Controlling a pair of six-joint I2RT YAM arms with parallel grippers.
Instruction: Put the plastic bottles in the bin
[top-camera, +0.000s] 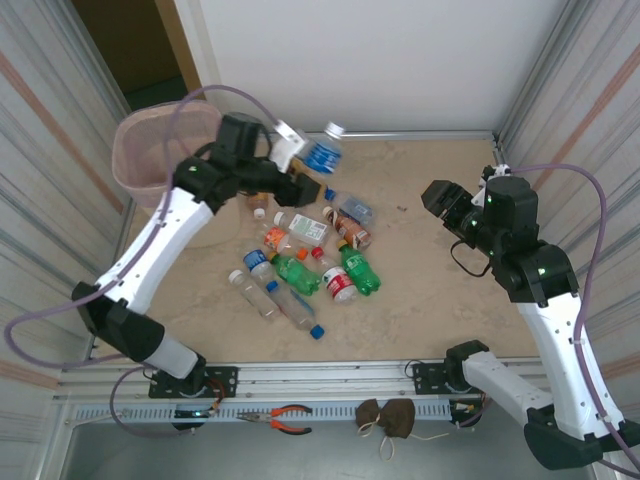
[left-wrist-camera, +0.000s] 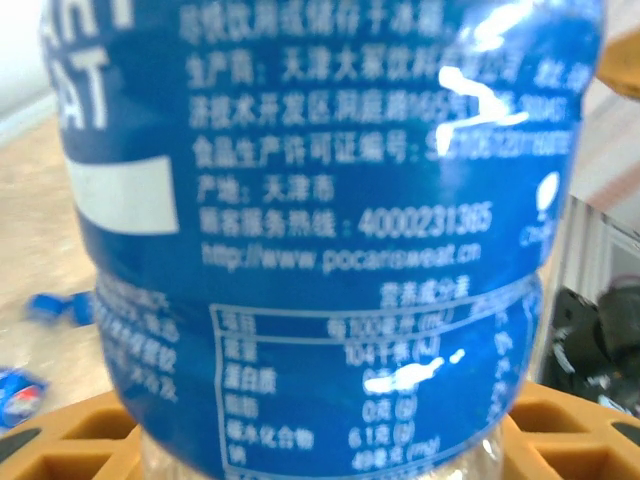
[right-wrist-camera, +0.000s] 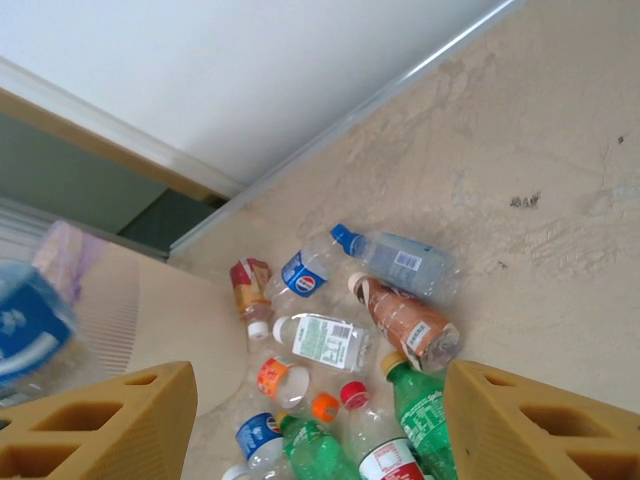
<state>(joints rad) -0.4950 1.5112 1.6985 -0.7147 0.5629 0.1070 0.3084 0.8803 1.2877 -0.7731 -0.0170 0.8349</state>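
One blue bottle (top-camera: 324, 154) is up off the counter (top-camera: 430, 290), clamped in the left fingers (top-camera: 306, 178) near the top middle of the overhead frame, its pale cap pointing toward the far wall. Look at the left wrist shot: the blue label (left-wrist-camera: 320, 250) with white print runs right across the frame, and amber fingers hug it from the two bottom corners. Solid grip there.

The bin (top-camera: 135, 160) sits at the upper left of the overhead frame, well apart from the raised bottle, and the left arm (top-camera: 160, 240) crosses its right side in the picture.

Down on the counter, roughly a dozen bottles (top-camera: 310, 262) lie on their sides in a loose pile at the centre, just below the raised one. There are green ones, clear ones, a brown one (right-wrist-camera: 408, 322) and a clear one with a blue cap (right-wrist-camera: 398, 260) at the pile's far edge.

Over at the right of the overhead frame, the right fingers (top-camera: 440, 198) hang above bare counter, apart from the pile. The right wrist camera has them spread wide at the bottom corners with nothing gripped, the pile lower middle and the bin's pale wall at left.

Orange pliers (top-camera: 285, 418) lie at the bottom edge overhead, below the arm bases.
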